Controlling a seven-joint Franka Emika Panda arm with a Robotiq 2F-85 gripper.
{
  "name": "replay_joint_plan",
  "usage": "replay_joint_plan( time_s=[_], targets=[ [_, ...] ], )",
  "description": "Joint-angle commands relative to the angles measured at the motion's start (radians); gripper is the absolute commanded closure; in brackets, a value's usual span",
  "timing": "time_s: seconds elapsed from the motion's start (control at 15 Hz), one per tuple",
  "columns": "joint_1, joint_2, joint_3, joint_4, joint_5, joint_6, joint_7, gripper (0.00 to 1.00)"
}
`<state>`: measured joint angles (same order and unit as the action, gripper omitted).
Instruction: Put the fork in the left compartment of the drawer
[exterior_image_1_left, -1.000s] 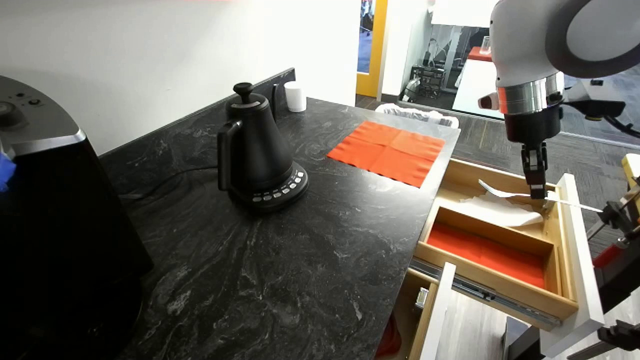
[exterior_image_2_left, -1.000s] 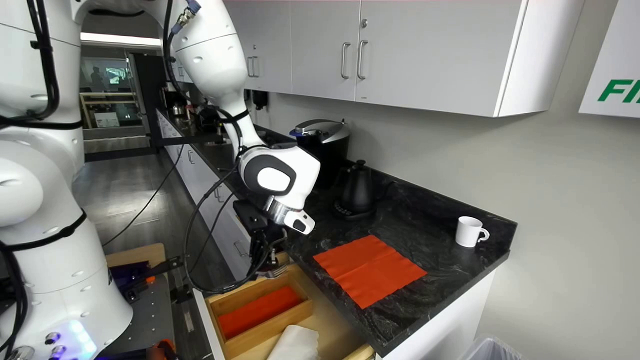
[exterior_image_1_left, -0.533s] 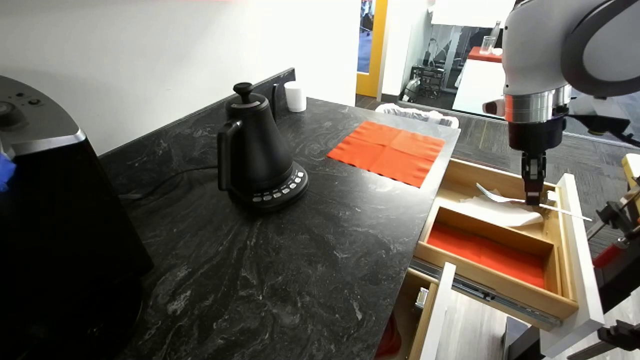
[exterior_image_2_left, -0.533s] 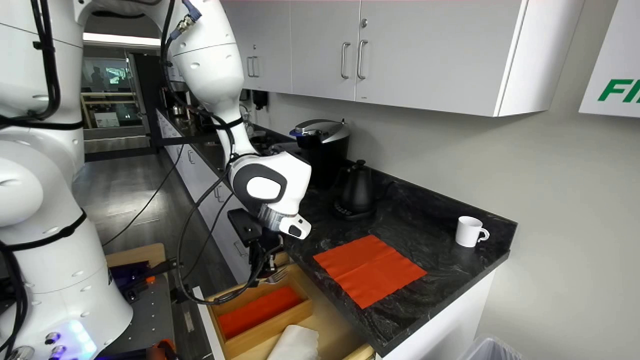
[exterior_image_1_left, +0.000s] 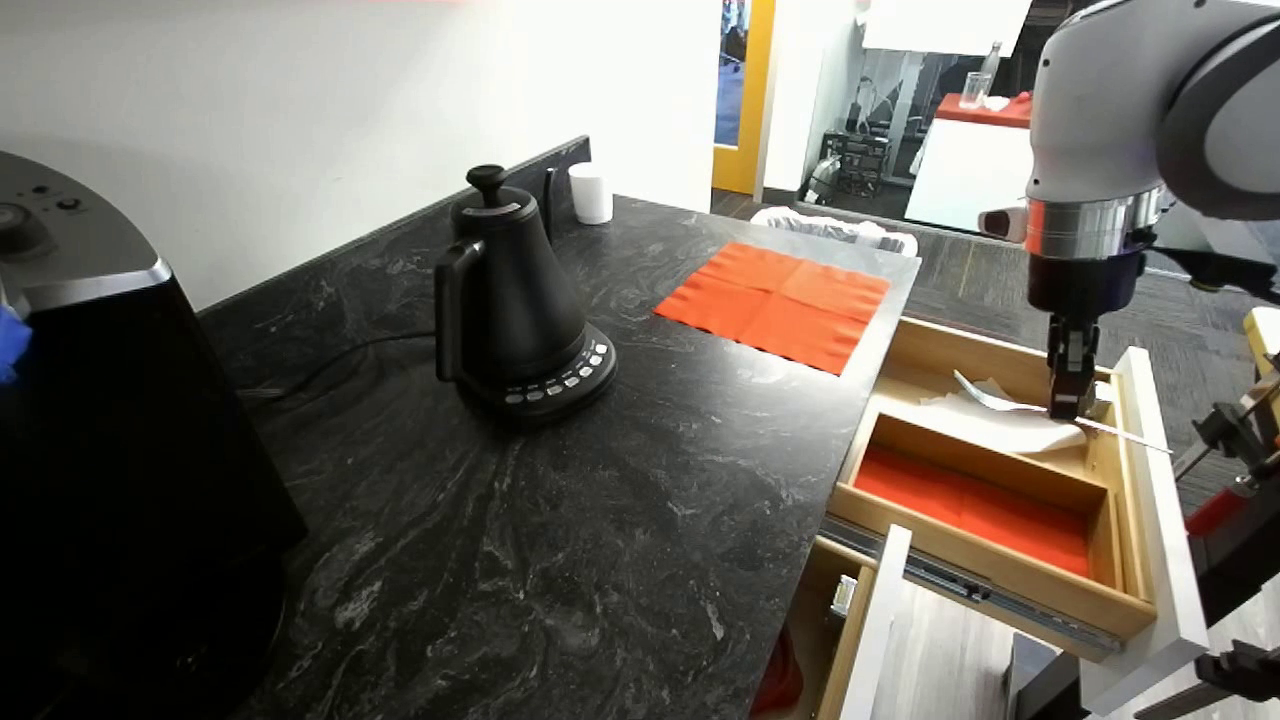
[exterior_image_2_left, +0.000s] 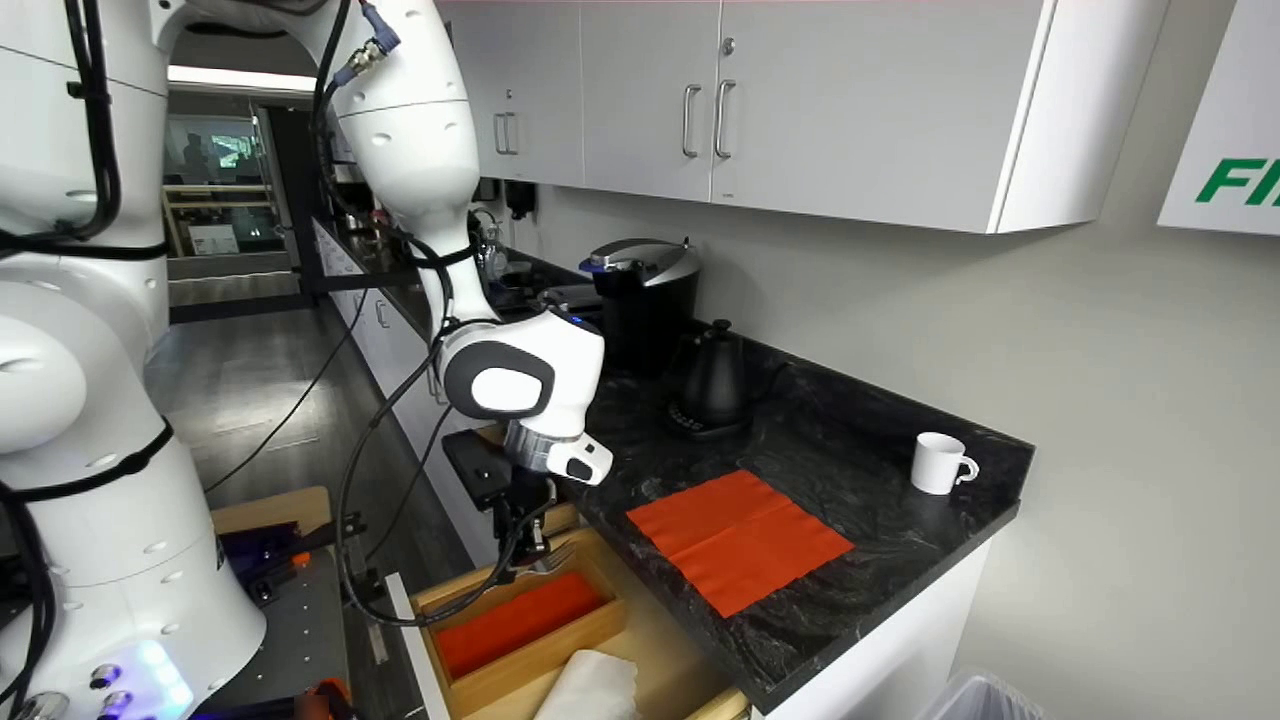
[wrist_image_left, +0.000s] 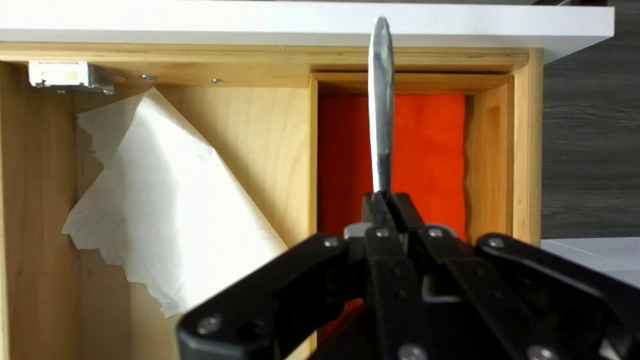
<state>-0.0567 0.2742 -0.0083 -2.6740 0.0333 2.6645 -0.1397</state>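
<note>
Over the drawer (wrist_image_left: 528, 150), nearly closed jaws pinch the fork (wrist_image_left: 381, 100).

A plain pale wall (exterior_image_2_left: 1130, 330) runs along here, with white cabinets (exterior_image_2_left: 850, 100) hung high on it, fitted with slim metal handles (exterior_image_2_left: 719, 120). Below is the countertop (exterior_image_1_left: 480, 560), black with grey veins, a dark upstand (exterior_image_1_left: 345, 280) behind it. Low white cupboards (exterior_image_2_left: 475, 525) stand in a row beside the dark floor (exterior_image_2_left: 215, 390), which shines in a patch (harshly, to my eye). Past the wall's end I see a yellow door frame (exterior_image_1_left: 757, 100) and a white unit (exterior_image_1_left: 965, 170) with a red top (exterior_image_1_left: 990, 117); nearer, a lined bin (exterior_image_1_left: 835, 228) sits just beyond the countertop's edge. A white board (exterior_image_2_left: 1230, 110) bears green letters (exterior_image_2_left: 1211, 181).
</note>
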Motion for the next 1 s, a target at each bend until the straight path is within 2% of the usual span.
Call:
replay_joint_plan(
  time_s=[0.0, 0.4, 0.93],
  targets=[
    [0.001, -0.010, -0.003, -0.026, -0.026, 0.055, -0.004, 0.98],
    [0.004, 0.003, -0.005, 0.002, -0.051, 0.060, -0.001, 0.98],
    [-0.003, 0.041, 0.002, 0.097, -0.055, 0.036, -0.014, 0.98]
  ],
)
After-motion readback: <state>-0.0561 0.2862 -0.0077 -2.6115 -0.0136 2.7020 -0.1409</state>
